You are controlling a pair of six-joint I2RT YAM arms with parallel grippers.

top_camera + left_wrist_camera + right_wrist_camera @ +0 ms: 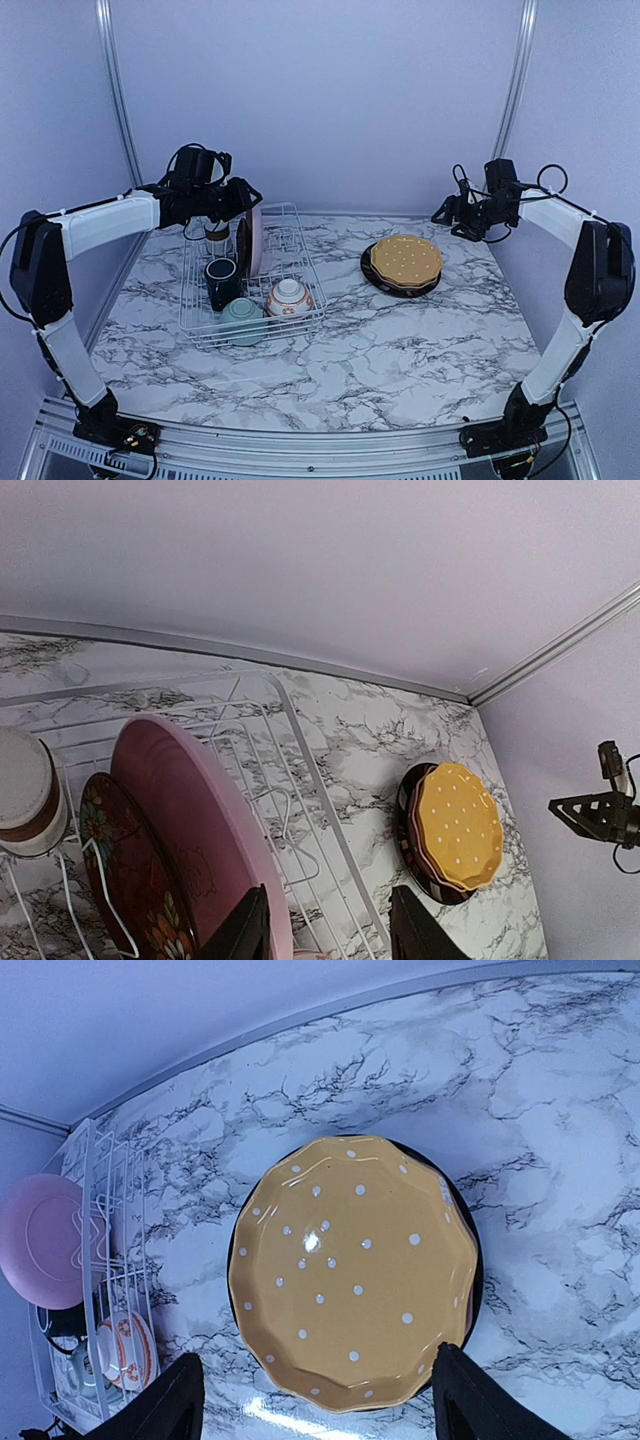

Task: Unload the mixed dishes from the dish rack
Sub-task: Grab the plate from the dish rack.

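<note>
The dish rack [305,270] sits on the left side of the marble tabletop [400,370]. A pink plate [190,820] stands on its edge in the rack, and a red plate with flowers [130,870] stands just beside it. A white and brown cup [25,795] is next to them. Nearer the front of the rack are a dark green mug [221,280], a pale green bowl [243,320] and a pink and white bowl with flowers [290,297]. The left end effector [330,910] is up at the top of the pink plate. Its two fingers are apart, with the plate's rim right by one finger [245,930], and they do not squeeze it. Well off to the right, a yellow plate with white dots [350,1270] lies flat on top of a dark plate [371,268] on the tabletop. The right end effector [318,1360] hangs to the right of the yellow plate with its fingers wide apart. It holds nothing and does not touch the plate.
</note>
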